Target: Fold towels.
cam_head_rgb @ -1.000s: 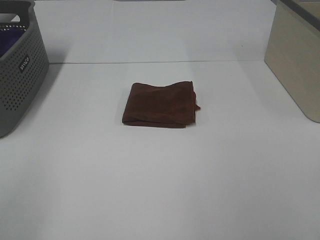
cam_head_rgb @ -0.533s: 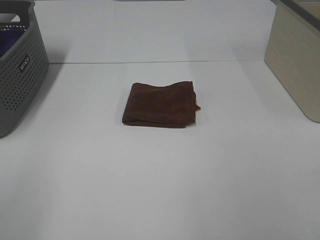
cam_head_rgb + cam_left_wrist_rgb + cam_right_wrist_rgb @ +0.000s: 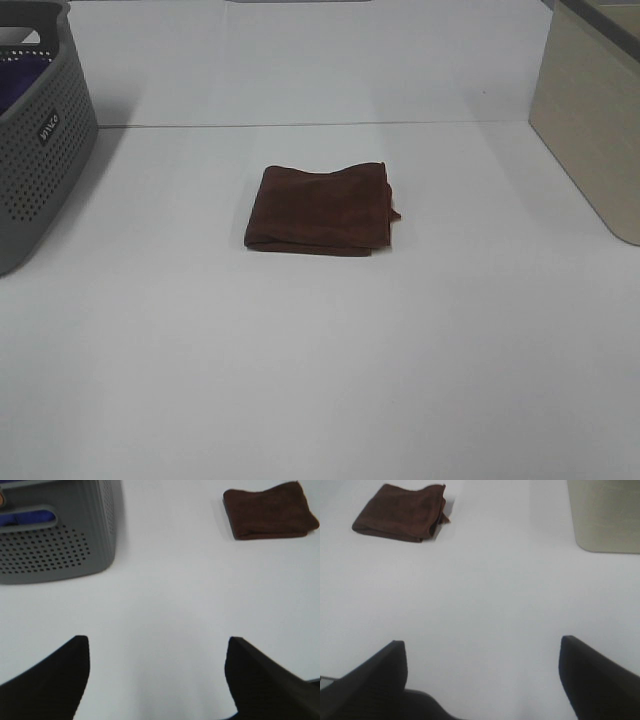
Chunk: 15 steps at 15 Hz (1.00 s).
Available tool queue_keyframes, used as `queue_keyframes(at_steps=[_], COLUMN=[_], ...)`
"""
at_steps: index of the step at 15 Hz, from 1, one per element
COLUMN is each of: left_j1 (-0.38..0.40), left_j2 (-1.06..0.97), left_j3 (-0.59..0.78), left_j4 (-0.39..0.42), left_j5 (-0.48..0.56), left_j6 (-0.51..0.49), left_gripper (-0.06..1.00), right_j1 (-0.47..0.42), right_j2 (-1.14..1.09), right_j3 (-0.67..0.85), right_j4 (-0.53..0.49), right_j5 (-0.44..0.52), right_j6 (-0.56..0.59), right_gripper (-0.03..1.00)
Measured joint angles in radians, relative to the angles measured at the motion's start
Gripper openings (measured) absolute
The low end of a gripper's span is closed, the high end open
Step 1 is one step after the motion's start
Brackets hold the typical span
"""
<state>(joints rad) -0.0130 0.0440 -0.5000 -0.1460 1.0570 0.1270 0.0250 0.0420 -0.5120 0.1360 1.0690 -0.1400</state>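
Towel (image 3: pixel 320 210): dark reddish-brown, folded into a compact, roughly rectangular pad, lying flat on the white surface (image 3: pixel 320 380) near the middle of the exterior high view. Layered edges show along its near side and its right side. A small corner pokes out at the right edge. Nothing touches it.

Left wrist view: towel (image 3: pixel 270 511) seen well ahead of the pincer, resting on the surface (image 3: pixel 170 600). Left pincer (image 3: pixel 157 665) is spread wide, two dark fingertips (image 3: pixel 55 680) far apart with bare surface between them. It holds nothing.

Right wrist view: towel (image 3: pixel 402 512) again well ahead of the pincer, stacked fold layers visible at one end, on the surface (image 3: pixel 485 590). Right pincer (image 3: pixel 480 670) also spread wide, dark fingertips (image 3: pixel 600 680) apart, nothing between them.

Neither arm shows in the exterior high view.

Basket (image 3: pixel 35 140): grey, perforated walls, a small label on its side, standing at the left edge of the surface, well apart from the towel. Something purple-blue lies inside, only partly seen. In the left wrist view the basket (image 3: pixel 55 545) stands nearer the pincer than the towel does, with blue fabric showing through its handle slot.

Bin (image 3: pixel 590 120): beige, plain walls, at the right edge of the surface, well apart from the towel. In the right wrist view the bin (image 3: pixel 605 515) stands ahead, off to one side of the towel.
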Motion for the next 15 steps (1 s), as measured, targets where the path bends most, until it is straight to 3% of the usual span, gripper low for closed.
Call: queue_keyframes(at_steps=[15], left_j1=[0.001], left_j2=[-0.048], left_j3=[0.000], left_j4=[0.000], left_j5=[0.000], left_j6=[0.000], left_gripper=[0.72], right_j1=[0.000], right_j2=[-0.049], right_j3=[0.005], right_j4=[0.009], right_j5=[0.001], right_j6=[0.000], right_gripper=[0.79])
